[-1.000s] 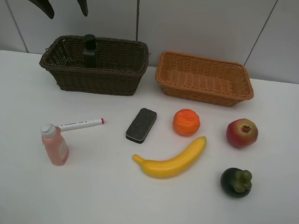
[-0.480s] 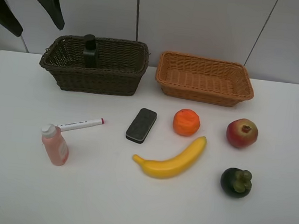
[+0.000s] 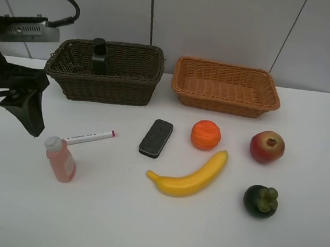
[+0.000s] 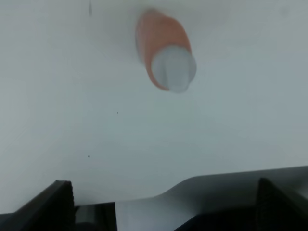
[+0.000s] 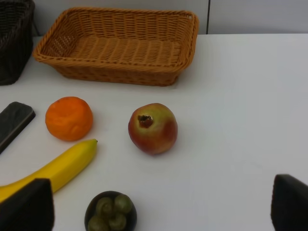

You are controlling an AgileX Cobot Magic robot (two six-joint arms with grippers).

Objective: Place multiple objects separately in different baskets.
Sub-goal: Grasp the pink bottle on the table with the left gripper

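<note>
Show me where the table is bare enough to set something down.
Bare: the near strip of table in front of the pink bottle and banana, and the right edge beyond apple and mangosteen. Crowded: block, orange and banana mid-table; the left gripper hangs by the marker.

Smooth white tabletop (image 3: 114,224) fills the view, and right behind the tabletop stands a pale grey wall (image 3: 221,24) with thin seams.

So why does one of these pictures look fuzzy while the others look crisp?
Left wrist view: the pink bottle is smeared and out of focus. Right wrist view: the apple is sharp, with a soft shadow. Exterior high view: crisp, evenly lit, no glare.
</note>
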